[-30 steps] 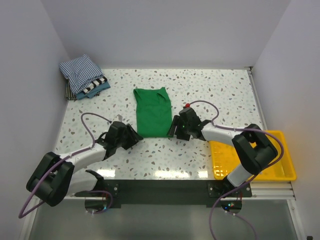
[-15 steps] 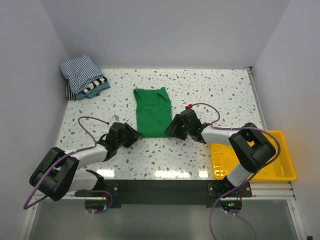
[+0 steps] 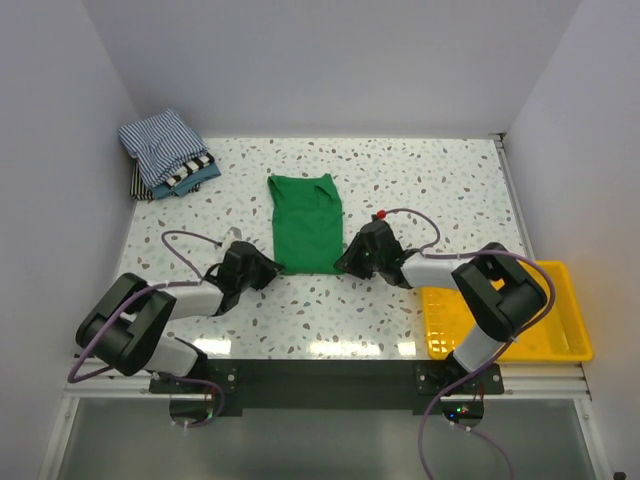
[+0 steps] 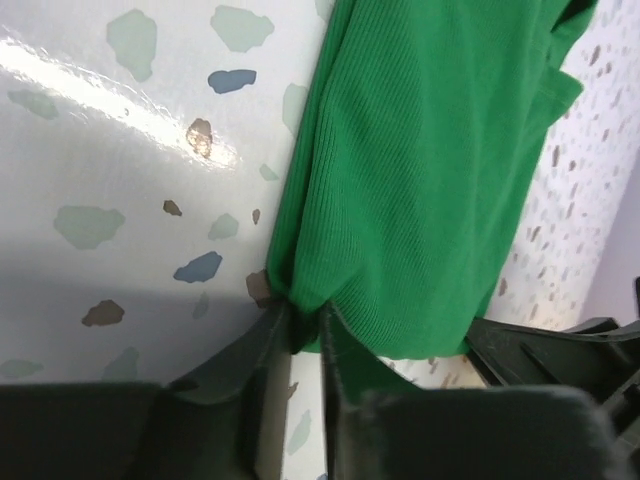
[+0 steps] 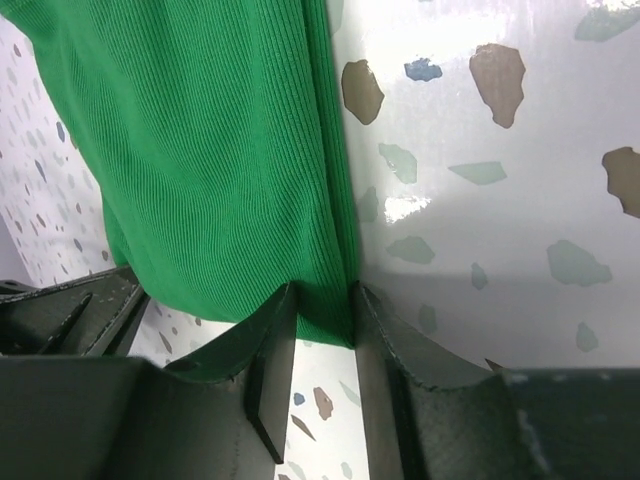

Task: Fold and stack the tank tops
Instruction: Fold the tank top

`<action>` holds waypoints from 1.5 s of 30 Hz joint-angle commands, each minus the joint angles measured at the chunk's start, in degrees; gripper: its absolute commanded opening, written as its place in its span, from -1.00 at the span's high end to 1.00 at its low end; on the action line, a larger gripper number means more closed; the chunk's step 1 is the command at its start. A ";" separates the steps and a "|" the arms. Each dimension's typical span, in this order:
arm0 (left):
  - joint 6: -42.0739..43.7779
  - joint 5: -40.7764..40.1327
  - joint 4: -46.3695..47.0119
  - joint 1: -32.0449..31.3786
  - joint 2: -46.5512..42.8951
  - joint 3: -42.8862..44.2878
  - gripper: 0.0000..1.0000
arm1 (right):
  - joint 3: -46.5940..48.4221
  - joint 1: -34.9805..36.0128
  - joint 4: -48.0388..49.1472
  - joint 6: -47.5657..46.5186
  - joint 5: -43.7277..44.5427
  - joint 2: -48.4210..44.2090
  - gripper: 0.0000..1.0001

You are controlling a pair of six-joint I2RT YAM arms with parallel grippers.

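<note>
The plain green tank top (image 3: 305,225) lies flat in the middle of the table, folded into a narrow strip with its neck toward the back. My left gripper (image 3: 276,268) is at its near left corner. In the left wrist view the green tank top (image 4: 430,180) has its hem corner bunched between the jaws of the left gripper (image 4: 305,335), which is shut on it. My right gripper (image 3: 346,262) is at the near right corner. In the right wrist view the edge of the green tank top (image 5: 200,130) fills the narrow gap of the right gripper (image 5: 322,312), also shut on it.
Folded tank tops are stacked at the back left: the thin blue-and-white striped one (image 3: 160,143) on top, with a black-and-white striped one (image 3: 186,178) and a teal one (image 3: 207,175) under it. A yellow tray (image 3: 572,345) sits at the near right edge, beside the right arm.
Both grippers have moved in to the near corners of the green tank top, dropped low, and closed on its hem. The cloth itself has barely shifted.
</note>
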 commanded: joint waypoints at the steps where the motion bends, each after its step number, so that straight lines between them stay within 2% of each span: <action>1: 2.60 -1.46 -3.51 -0.27 2.74 1.45 0.67 | -0.37 0.07 -4.60 -1.93 1.42 2.34 0.42; 3: 3.83 -0.93 -4.66 -0.36 2.92 1.72 0.80 | 0.50 -0.02 -6.09 -3.24 2.04 2.25 0.58; 4: 4.19 -0.58 -4.92 -0.44 2.75 1.63 0.94 | 0.86 0.07 -6.71 -3.78 2.21 2.08 0.81; 6: 5.16 -0.14 -7.28 -0.62 1.69 1.63 1.00 | 1.47 -0.02 -8.99 -5.61 2.39 1.38 1.00; 9: 5.86 0.56 -11.41 -1.76 -1.73 0.41 1.00 | 0.78 0.16 -11.46 -7.81 2.30 -0.47 1.00; 13: 5.69 1.00 -18.44 -4.74 -9.19 -1.53 1.00 | -2.21 1.74 -16.81 -10.02 3.61 -9.32 1.00; 17: 3.50 1.44 -28.97 -9.31 -20.94 -3.64 1.00 | -5.11 8.22 -24.18 -10.20 7.39 -18.47 1.00; 23: -3.96 -3.47 -44.35 -23.45 -35.20 -1.63 1.00 | -8.36 18.68 -34.29 -5.72 12.75 -33.83 1.00; 24: -4.94 -5.48 -46.04 -27.21 -36.18 0.29 1.00 | -8.37 19.57 -35.45 -4.76 13.28 -35.26 1.00; 28: -7.85 -9.36 -51.85 -32.35 -37.16 6.28 1.00 | -4.95 21.08 -40.99 -4.57 14.52 -40.63 1.00; 32: -6.10 -12.52 -51.95 -32.35 -34.97 12.34 1.00 | 2.25 21.08 -45.64 -6.94 17.77 -39.16 1.00; 35: -2.69 -17.18 -51.60 -30.43 -32.08 18.05 1.00 | 9.46 20.21 -47.14 -10.45 21.02 -33.71 1.00; 37: 0.48 -15.36 -50.02 -24.55 -30.31 21.66 1.00 | 14.91 18.54 -46.80 -13.79 20.77 -29.24 1.00; 39: 5.14 -11.94 -45.72 -18.06 -27.67 23.59 1.00 | 19.73 13.97 -44.87 -17.29 18.22 -26.33 1.00; 43: 10.07 -9.10 -39.65 -10.12 -21.44 28.43 1.00 | 28.70 5.71 -42.40 -22.58 14.00 -17.28 1.00; 45: 11.74 -8.06 -36.32 -6.27 -16.34 31.50 1.00 | 35.10 1.31 -42.23 -24.60 10.06 -9.64 1.00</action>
